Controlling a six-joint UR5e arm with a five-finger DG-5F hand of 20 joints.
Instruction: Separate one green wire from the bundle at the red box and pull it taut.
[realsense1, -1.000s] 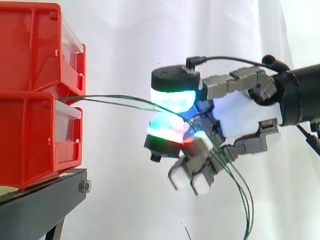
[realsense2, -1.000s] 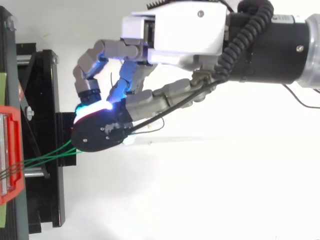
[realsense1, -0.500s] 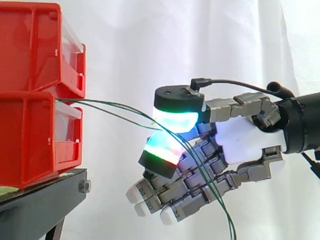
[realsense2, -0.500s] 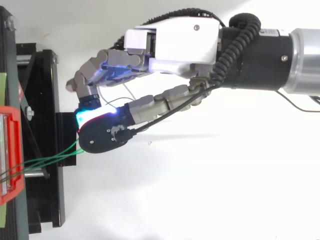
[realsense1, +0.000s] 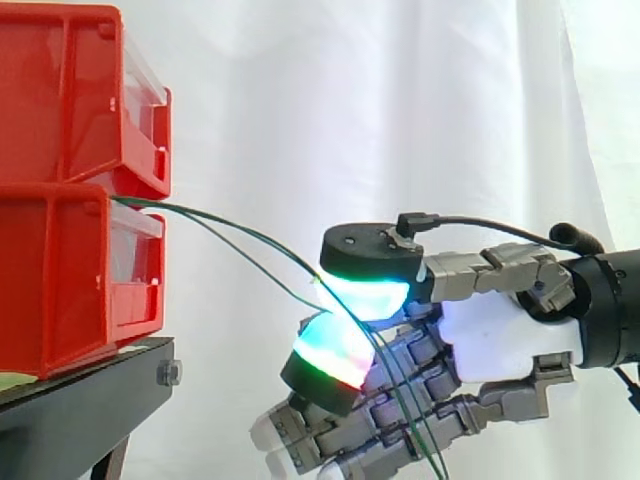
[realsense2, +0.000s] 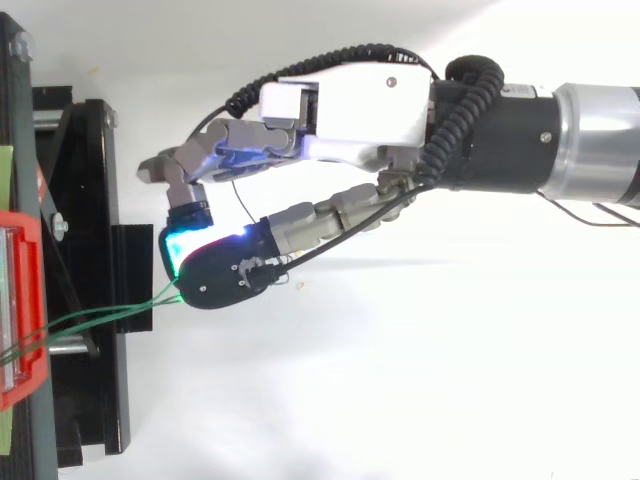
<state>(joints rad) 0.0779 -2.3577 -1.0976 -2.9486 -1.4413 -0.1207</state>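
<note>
1. Green wires (realsense1: 170, 207) are seen coming out of the gap between the two stacked red bins (realsense1: 60, 280), at the front edge facing the arm.
2. From the red bins the wires are carried outward and downward in a bowed line rather than a straight one.
3. The hand (realsense1: 500, 330) is held well apart from the red bins and lower than the gap the wires come from.
4. Two glowing pads (realsense1: 365, 295) are brought together one above the other, and the wires are nipped between them. The remaining fingers are loosely bent underneath and nothing is held in them.
5. At least two strands are told apart between the red bins and the pads. How many of them are actually caught in the pinch cannot be told.
6. Beyond the pinch, on the side away from the red bins, the strands are draped down across the bent fingers to the lower edge of the side view.
7. In the top view the wires (realsense2: 100, 315) are seen running from the red bins (realsense2: 30, 225) over the black stand (realsense2: 90, 200) to the near edge of the hand (realsense2: 350, 105).
8. The red bins are borne on the black stand (realsense1: 90, 400), and a white curtain (realsense1: 300, 100) is hung behind them.
</note>
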